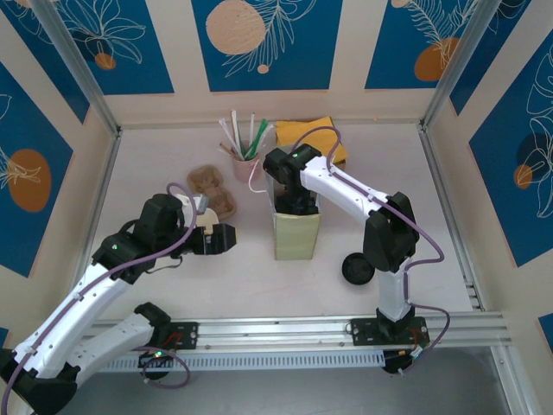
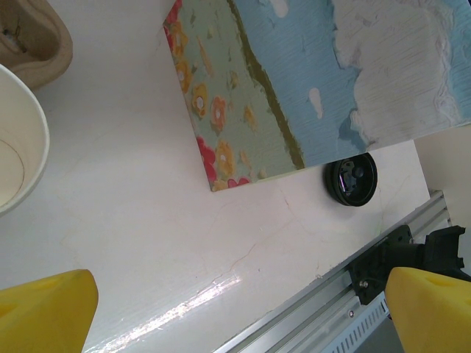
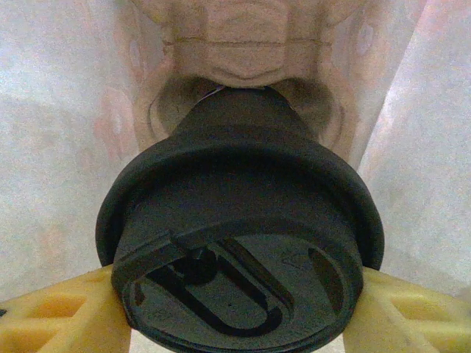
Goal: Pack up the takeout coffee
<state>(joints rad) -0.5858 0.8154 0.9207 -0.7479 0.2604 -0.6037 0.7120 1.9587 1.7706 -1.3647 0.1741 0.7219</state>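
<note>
Right gripper [image 3: 232, 312] clamped on the lidded takeout coffee [image 3: 243, 220] inside the paper bag [image 1: 295, 235] — seating and release judged outstanding; left gripper [image 2: 239, 312] wide apart, empty.

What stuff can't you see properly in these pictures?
- The coffee, right wrist: its black top hides its sides. Top view: the right arm and the bag cover it.
- The white cup, left wrist: cut off by the left edge.
- The carrier, left wrist: cut off at the top corner.
</note>
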